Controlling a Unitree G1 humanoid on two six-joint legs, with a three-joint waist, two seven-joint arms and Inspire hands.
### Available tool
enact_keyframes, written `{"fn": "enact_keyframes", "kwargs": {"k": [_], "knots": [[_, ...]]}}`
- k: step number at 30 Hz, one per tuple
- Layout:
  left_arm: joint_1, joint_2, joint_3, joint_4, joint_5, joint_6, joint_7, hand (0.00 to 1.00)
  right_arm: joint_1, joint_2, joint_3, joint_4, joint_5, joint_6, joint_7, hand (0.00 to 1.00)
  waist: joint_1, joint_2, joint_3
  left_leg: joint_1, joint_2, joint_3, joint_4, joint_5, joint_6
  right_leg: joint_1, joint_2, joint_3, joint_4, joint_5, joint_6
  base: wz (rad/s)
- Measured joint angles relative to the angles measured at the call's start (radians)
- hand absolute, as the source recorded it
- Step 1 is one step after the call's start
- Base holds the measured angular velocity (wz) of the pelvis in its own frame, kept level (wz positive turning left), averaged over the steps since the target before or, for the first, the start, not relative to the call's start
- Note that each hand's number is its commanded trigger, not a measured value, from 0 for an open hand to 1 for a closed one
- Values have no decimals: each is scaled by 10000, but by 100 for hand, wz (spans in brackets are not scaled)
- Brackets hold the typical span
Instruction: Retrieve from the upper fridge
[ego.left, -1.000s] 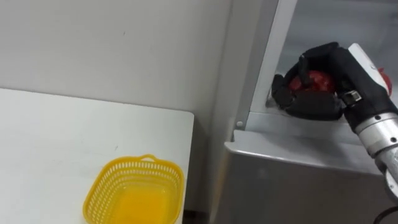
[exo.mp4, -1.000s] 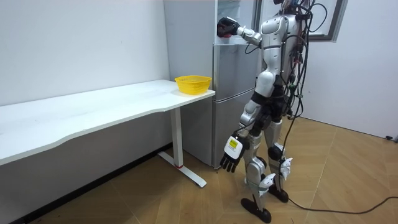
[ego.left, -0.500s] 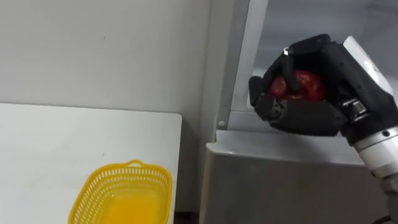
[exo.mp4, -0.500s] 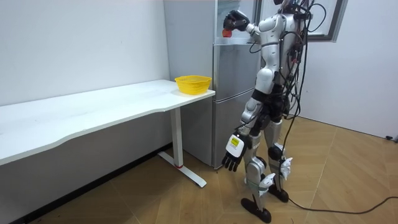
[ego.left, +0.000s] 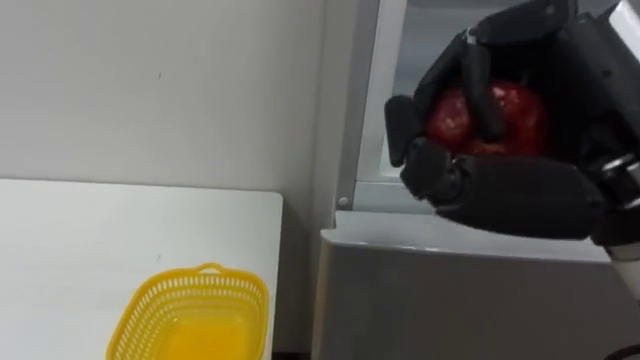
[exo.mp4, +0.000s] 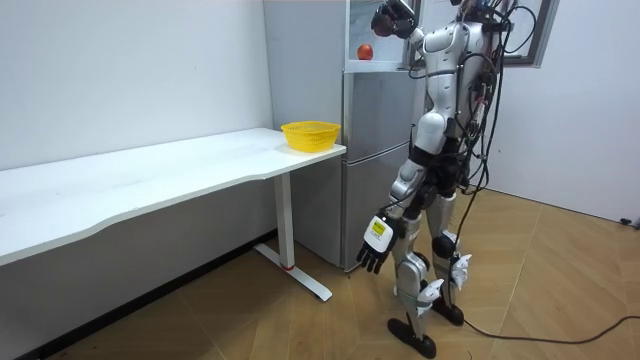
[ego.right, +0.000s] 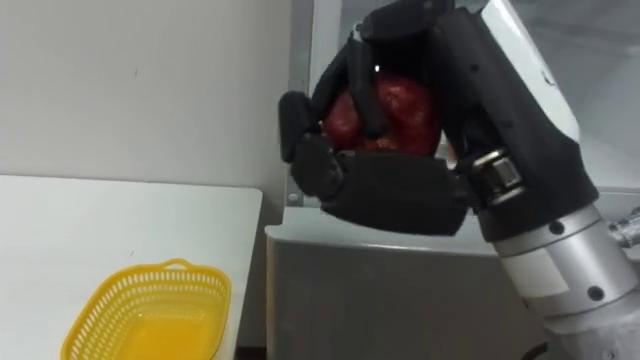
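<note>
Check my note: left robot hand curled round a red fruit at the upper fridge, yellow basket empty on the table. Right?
No: the right robot hand curls round the red fruit, as the left eye view shows. The yellow basket does sit empty on the table.

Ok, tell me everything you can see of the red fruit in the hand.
The fruit is round and glossy, deep red with paler speckled patches, apple-like. The right hand is curled round it, fingers across its front, so only parts of it show. It is held up in the air in front of the fridge, at its open upper part, touching nothing else.
</note>
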Motion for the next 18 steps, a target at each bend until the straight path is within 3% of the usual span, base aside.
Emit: {"fn": "enact_keyframes", "kwargs": {"k": [3, 10, 13, 18], "knots": [[-65, 31, -199, 98, 7, -11, -181, 0, -1, 177, 628, -6, -228, -29, 384, 100, 73, -60, -8, 53, -1, 9, -7, 4, -3, 52, 0, -20, -11, 0, 0, 0], [-606, 328, -745, 217, 14, -17, -294, 0, -12, 549, 1877, 79, -803, 43, 1406, 100, 609, -357, 151, -8, -6, -168, 43, 17, -22, 51, 1, -108, -10, 2, -3, 4], [-729, 357, -737, 354, 53, -10, -326, 0, -14, 839, 1891, 132, -1355, 60, 1624, 100, 820, -375, 169, -133, -38, -349, 72, 15, -20, 25, -9, -330, -13, 12, -16, 17], [-823, 348, -762, 424, 26, 36, -343, 0, -473, 895, 2585, 1199, -2150, 86, 1707, 100, 1162, -373, 187, -186, -88, -529, 41, 23, -32, 18, 0, -581, -31, 12, -15, 12]]}}
